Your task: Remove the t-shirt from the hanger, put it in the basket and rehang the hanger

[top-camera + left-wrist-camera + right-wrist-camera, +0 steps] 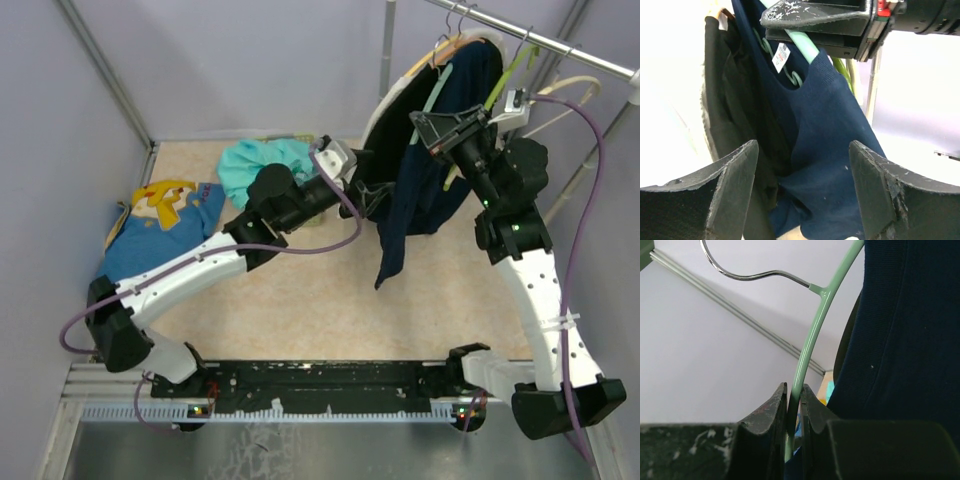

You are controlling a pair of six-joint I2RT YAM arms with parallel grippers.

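A navy t-shirt hangs on a mint-green hanger below the rail at the back right. My right gripper is shut on the hanger's green arm, just below the wire hook, with the t-shirt draped to its right. From the left, my left gripper reaches the shirt's lower half. Its fingers stand wide apart and open, with the navy fabric hanging just beyond them, not gripped. The right gripper shows above on the hanger.
A black garment hangs on a pale hanger right behind the t-shirt. The metal rail carries a lime hanger and a cream one. A teal shirt and a blue shirt with a yellow print lie on the table at left.
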